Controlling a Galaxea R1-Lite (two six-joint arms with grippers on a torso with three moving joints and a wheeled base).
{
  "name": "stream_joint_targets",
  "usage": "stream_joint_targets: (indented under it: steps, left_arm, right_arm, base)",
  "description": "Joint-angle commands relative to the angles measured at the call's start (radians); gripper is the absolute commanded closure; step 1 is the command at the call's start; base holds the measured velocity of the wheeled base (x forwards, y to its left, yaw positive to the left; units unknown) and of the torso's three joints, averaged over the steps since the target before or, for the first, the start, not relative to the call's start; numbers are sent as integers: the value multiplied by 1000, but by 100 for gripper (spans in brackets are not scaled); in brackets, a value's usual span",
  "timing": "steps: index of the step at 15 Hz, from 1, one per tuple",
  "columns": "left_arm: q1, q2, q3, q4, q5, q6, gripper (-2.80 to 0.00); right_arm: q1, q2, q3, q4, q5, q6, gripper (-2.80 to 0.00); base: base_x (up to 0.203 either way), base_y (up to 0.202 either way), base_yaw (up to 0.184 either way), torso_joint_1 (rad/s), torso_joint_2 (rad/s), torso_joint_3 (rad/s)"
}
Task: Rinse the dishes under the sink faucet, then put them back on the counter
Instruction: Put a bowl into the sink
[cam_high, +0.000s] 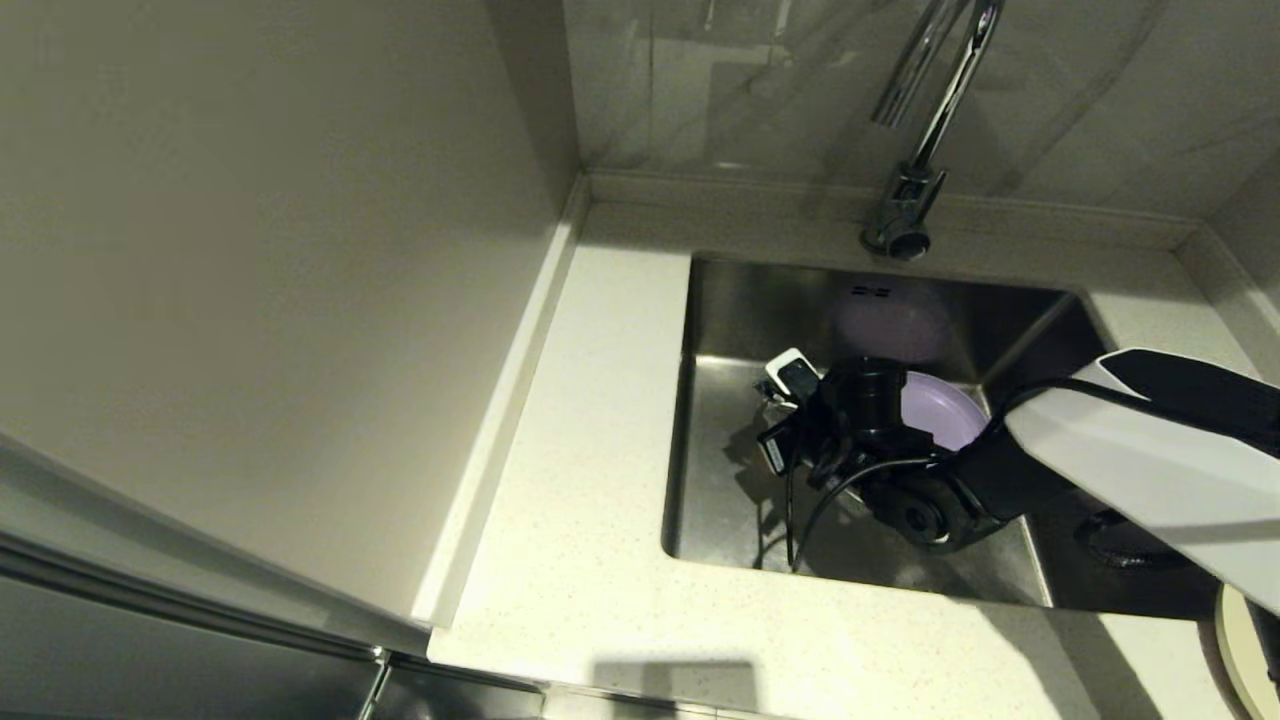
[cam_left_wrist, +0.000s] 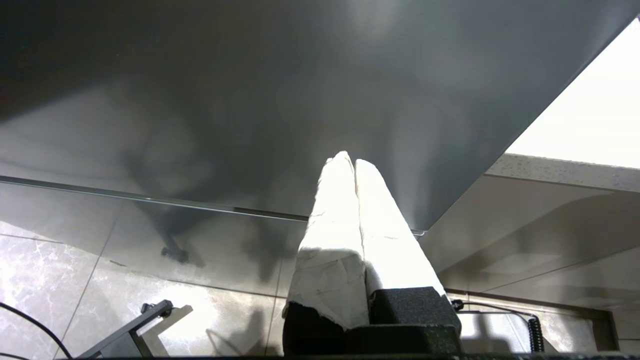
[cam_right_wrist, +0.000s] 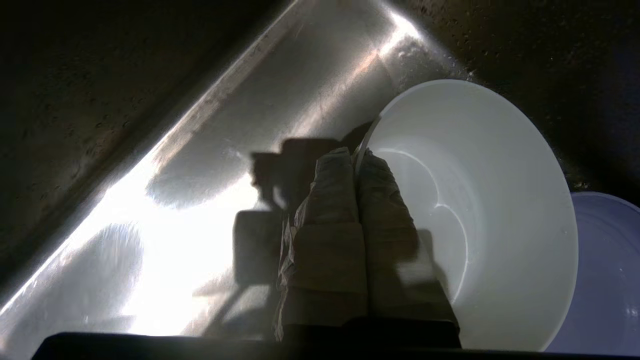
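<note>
The right gripper (cam_right_wrist: 356, 157) is down inside the sink (cam_high: 720, 480), its taped fingers (cam_right_wrist: 330, 200) pinched together on the rim of the small white bowl (cam_right_wrist: 500, 200), one finger inside the rim and one outside; the bowl is tipped on edge against the steel floor of the basin, and the lavender plate (cam_right_wrist: 610, 280) lies just beside it, partly behind the bowl in the right wrist view; from the head view the right arm reaches in from the right and covers the bowl, with only part of the lavender plate (cam_high: 940, 415) showing past the wrist; the faucet (cam_high: 925, 130) rises from the back edge of the worktop (cam_high: 580, 560), behind the sink; the rim of a cream plate (cam_high: 1235, 640) shows on the worktop at the right edge, near the sink's front corner; the left gripper (cam_left_wrist: 354, 162) hangs away from the sink beside a dark cabinet face above the tiled floor, its white-wrapped fingers pressed together and holding nothing.
</note>
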Motion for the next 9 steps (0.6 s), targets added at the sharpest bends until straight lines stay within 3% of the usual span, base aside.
stream_joint_targets:
  steps: [1,9]
  left_arm:
    - [0,-3,0,-1,0,0,0]
    - [0,-3,0,-1,0,-1,0]
  right_arm:
    - [-2,82,-72,-6,-1,3,0]
    - [-12,179,-212,-25,-23,-1,0]
  base:
    - [0,0,0,0,0,0]
    - [0,0,0,0,0,0]
